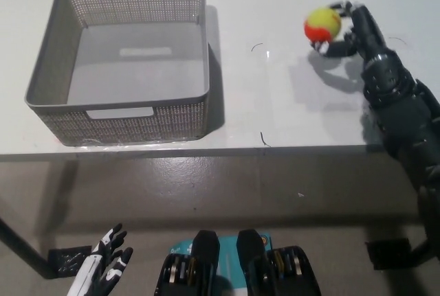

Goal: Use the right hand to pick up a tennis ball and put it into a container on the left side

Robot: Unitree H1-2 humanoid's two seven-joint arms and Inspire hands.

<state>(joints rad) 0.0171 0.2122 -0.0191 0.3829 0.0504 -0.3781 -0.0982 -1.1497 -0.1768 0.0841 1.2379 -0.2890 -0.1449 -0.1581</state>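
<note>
Presumably light, fuzzy, slightly springy: tennis ball [322, 23] held above the table, right of the basket, right hand [350, 28] fingers wrapped round its sides; left hand [103, 272] idle, fingers spread.

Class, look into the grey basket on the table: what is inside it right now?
Nothing shows inside the basket: its bare grey floor is in view. The near wall hides a thin strip of floor. The ball is outside it, in the right hand; the left hand rests low.
</note>
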